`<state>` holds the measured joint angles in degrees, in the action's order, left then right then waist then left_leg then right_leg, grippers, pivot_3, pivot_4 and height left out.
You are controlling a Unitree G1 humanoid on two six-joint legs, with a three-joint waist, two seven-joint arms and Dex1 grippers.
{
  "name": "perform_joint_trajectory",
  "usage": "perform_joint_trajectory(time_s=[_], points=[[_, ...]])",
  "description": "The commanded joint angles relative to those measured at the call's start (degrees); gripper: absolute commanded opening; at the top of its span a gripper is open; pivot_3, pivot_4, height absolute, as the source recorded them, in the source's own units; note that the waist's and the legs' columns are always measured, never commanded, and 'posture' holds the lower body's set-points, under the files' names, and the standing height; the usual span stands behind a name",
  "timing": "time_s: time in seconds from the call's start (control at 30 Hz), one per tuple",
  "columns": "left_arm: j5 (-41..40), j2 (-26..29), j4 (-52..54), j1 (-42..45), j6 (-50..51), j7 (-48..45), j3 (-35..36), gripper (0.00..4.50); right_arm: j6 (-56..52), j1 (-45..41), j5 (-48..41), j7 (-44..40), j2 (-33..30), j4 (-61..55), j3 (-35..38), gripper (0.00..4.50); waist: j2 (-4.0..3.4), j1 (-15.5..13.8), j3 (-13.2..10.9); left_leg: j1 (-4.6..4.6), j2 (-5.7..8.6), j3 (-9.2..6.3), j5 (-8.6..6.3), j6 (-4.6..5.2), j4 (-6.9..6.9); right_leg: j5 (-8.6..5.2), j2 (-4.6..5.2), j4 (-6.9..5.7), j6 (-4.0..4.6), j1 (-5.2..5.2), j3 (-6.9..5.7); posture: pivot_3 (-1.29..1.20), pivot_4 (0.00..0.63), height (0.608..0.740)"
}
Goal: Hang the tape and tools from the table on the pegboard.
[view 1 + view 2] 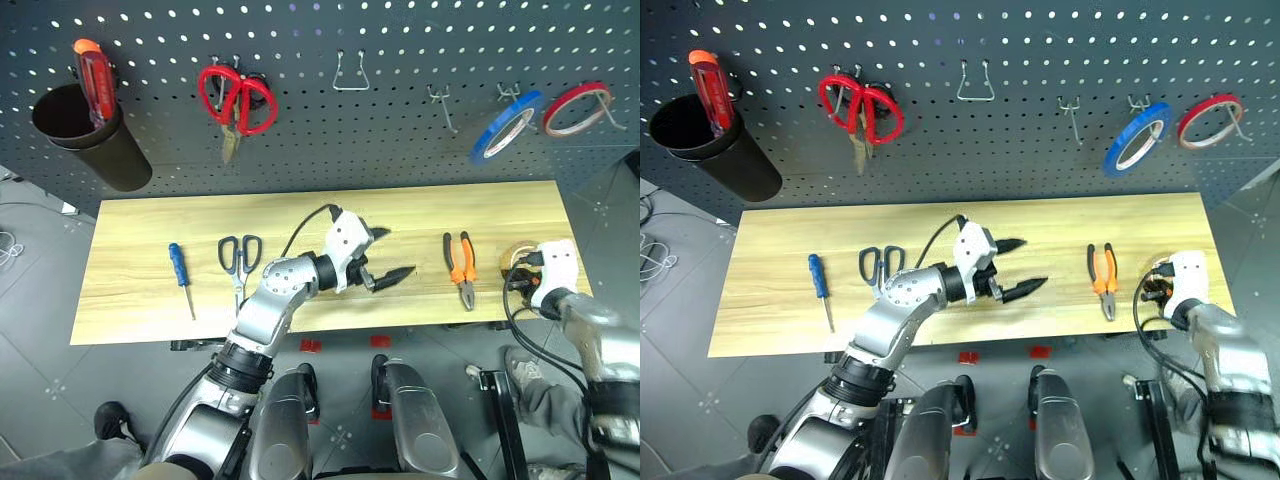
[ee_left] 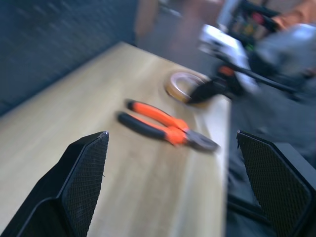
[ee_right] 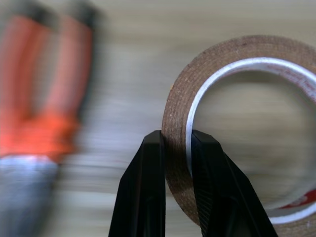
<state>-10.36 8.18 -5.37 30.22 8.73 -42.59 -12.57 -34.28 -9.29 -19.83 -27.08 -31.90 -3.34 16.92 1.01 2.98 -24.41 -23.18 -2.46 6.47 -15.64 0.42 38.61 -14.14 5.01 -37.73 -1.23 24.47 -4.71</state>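
Observation:
My right gripper (image 3: pixel 177 140) is shut on the rim of the tan tape (image 3: pixel 232 54), one finger inside the ring and one outside, at the right end of the table (image 1: pixel 400 205). The pliers (image 1: pixel 460 268) with orange-and-black handles lie just left of the tape. My left gripper (image 1: pixel 395 252) hangs open above the table's middle, pointing toward the pliers and holding nothing. The dark blue-handled scissors (image 1: pixel 240 258) and the blue-handled screwdriver (image 1: pixel 180 275) lie on the left part of the table. The dark pegboard (image 1: pixel 400 150) rises behind the table.
On the pegboard hang red-handled scissors (image 1: pixel 237 100), a blue tape ring (image 1: pixel 507 127) and a red tape ring (image 1: pixel 577 108). A black cup (image 1: pixel 85 135) at the left holds a red screwdriver (image 1: pixel 95 75). Bare hooks (image 1: pixel 350 72) stand at the top middle.

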Motion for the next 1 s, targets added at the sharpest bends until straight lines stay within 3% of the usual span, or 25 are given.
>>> perform_joint_trajectory(time_s=[0.03, 0.13, 0.3, 0.43, 0.57, 1.0], points=[[-0.2, -1.6, -0.2, -0.6, -10.2, 2.4, 2.8, 4.39, -2.3, 5.7, -9.2, -0.2, 0.4, -22.6, 7.1, 0.43, -0.01, 0.3, 0.0, -0.02, 0.02, 0.02, -0.01, -0.01, 0.01, 0.01, 0.02, 0.0, -0.01, 0.0, 0.02, -0.25, 0.396, 0.74], [-0.7, -2.2, -0.5, -1.8, -15.5, 3.9, 5.2, 4.39, -5.2, 8.3, -16.2, 2.1, 1.3, -38.7, 7.8, 0.43, 0.04, 0.7, 0.1, -0.01, 0.01, -0.07, -0.02, -0.01, 0.0, 0.02, 0.0, 0.03, -0.04, -0.04, -0.06, -0.28, 0.383, 0.74], [0.2, -3.9, -3.5, -3.0, -23.0, 6.7, 6.8, 4.39, -10.8, -2.4, -19.7, 11.5, 2.5, -49.4, -0.8, 0.43, 0.25, 2.7, 0.2, -0.05, 0.0, -0.06, -0.01, 0.01, 0.13, -0.01, -0.02, 0.01, -0.25, -0.04, -0.05, -0.31, 0.363, 0.74], [-0.1, -6.5, -6.0, -2.3, -27.6, 8.8, 7.3, 4.39, -9.5, -12.0, -12.4, 13.1, 1.0, -45.1, -8.6, 0.43, 0.37, 3.3, 0.3, -0.29, 0.06, -0.14, 0.01, 0.05, 0.24, -0.02, 0.02, 0.02, -0.36, 0.11, -0.15, -0.32, 0.358, 0.74], [0.7, -8.3, -8.2, -1.1, -30.3, 10.2, 6.7, 4.39, -1.7, -18.0, -4.0, 11.6, 2.3, -33.4, -15.4, 0.43, 0.63, 3.4, 0.6, -0.85, 0.09, -0.17, 0.04, 0.08, 0.3, 0.14, 0.05, -0.08, -0.09, 0.71, -0.48, -0.3, 0.349, 0.74], [0.6, -6.8, -5.7, -3.0, -28.5, 11.2, 6.1, 4.39, 16.8, -27.0, 5.7, 2.2, 8.4, -3.1, -20.5, 0.43, 0.63, 3.6, 0.6, -0.83, 0.07, -0.16, 0.16, 0.25, 0.38, 0.26, 0.09, -0.23, 0.09, 0.71, -0.57, -0.23, 0.353, 0.74]])
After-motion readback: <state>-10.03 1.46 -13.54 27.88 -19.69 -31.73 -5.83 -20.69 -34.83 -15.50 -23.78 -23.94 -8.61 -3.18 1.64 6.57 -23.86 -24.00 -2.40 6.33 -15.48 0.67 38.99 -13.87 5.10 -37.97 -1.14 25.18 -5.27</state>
